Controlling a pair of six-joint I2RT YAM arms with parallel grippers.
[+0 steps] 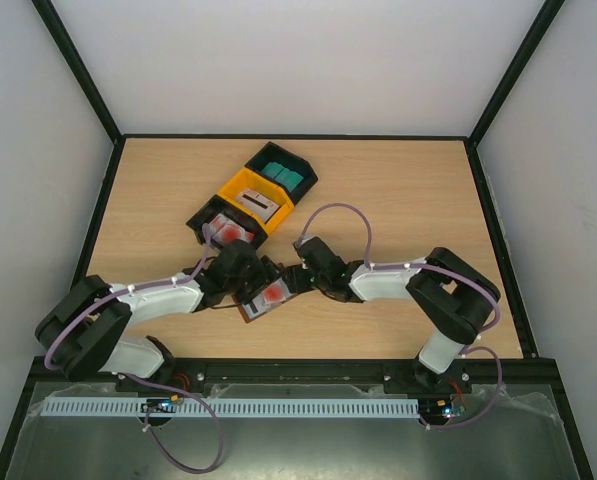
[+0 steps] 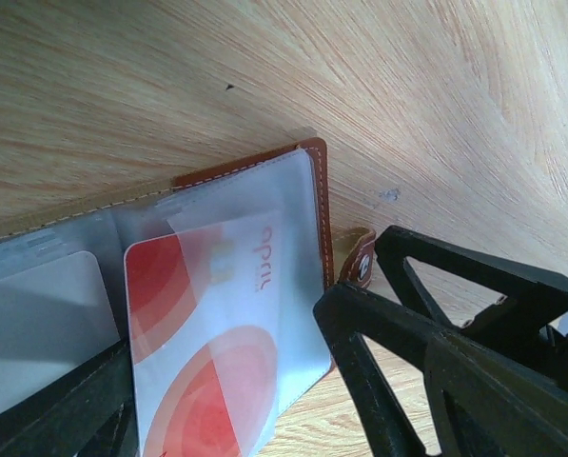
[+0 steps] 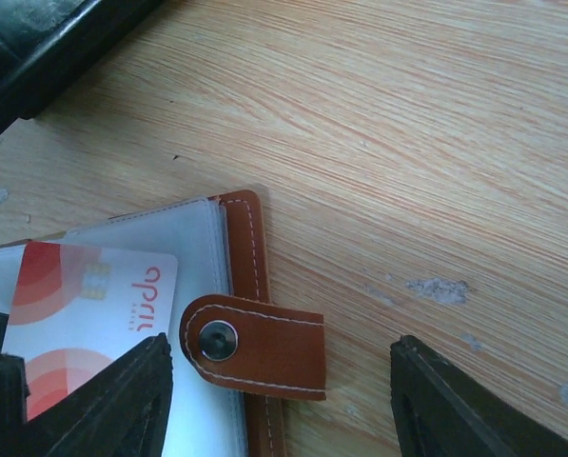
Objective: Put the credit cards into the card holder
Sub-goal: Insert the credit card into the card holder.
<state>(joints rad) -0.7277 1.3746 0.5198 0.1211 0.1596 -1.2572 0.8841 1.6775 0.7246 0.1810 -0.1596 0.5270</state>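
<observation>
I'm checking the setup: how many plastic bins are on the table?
3, in a diagonal row: the far black bin holding teal cards, the yellow bin in the middle holding a grey card, and the near black bin holding red-and-white cards. None looks hidden.

The card holder (image 1: pixel 261 305) lies opened on the table (image 1: pixel 408 200), between my left gripper (image 1: pixel 253 285) and my right gripper (image 1: pixel 296 280); a card (image 2: pixel 207 362) sits partly in its inner sleeve; three bins (image 1: pixel 236 186) stand in a row behind it.
</observation>
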